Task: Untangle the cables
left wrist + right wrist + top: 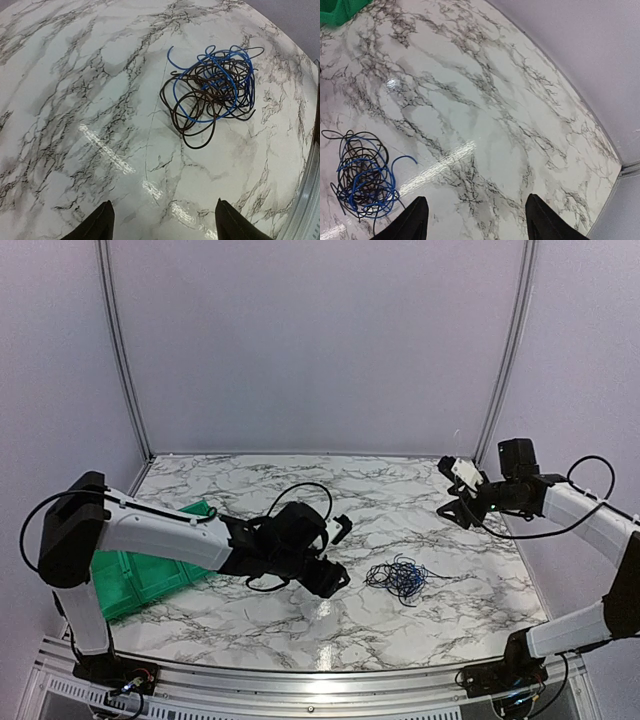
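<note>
The cables (397, 578) are noted lying just right of the nearer left gripper (340, 555). It and the right gripper (452, 490) are spread, empty.

Blue and black cables (215, 82), white marble table (75, 100) veined grey, green bin (130, 580), pale lilac walls (320, 340)

You had nothing to read here: no text, label, brand, number or sign was legible.
</note>
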Robot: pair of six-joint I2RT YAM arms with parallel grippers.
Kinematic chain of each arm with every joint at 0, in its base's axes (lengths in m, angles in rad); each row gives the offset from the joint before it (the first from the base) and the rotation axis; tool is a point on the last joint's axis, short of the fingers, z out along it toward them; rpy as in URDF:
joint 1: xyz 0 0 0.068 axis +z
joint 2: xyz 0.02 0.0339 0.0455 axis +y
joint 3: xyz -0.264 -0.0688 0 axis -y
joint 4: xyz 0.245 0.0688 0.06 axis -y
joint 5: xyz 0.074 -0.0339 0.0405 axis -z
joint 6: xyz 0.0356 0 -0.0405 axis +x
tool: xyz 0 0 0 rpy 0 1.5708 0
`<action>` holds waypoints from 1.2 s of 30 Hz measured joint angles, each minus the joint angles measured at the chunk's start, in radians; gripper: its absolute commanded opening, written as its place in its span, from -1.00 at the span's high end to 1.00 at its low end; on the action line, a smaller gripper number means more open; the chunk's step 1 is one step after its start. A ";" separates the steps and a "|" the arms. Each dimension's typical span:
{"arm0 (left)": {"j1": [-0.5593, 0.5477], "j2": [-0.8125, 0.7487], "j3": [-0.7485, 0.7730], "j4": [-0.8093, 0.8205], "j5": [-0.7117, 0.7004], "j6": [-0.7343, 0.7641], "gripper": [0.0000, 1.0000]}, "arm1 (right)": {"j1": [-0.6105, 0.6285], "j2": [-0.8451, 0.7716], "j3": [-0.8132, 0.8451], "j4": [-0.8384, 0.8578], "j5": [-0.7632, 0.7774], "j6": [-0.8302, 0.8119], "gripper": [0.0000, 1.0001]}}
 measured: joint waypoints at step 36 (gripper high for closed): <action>-0.026 0.299 0.260 0.071 0.068 -0.095 1.00 | 0.210 0.122 -0.071 -0.089 -0.243 -0.037 -0.08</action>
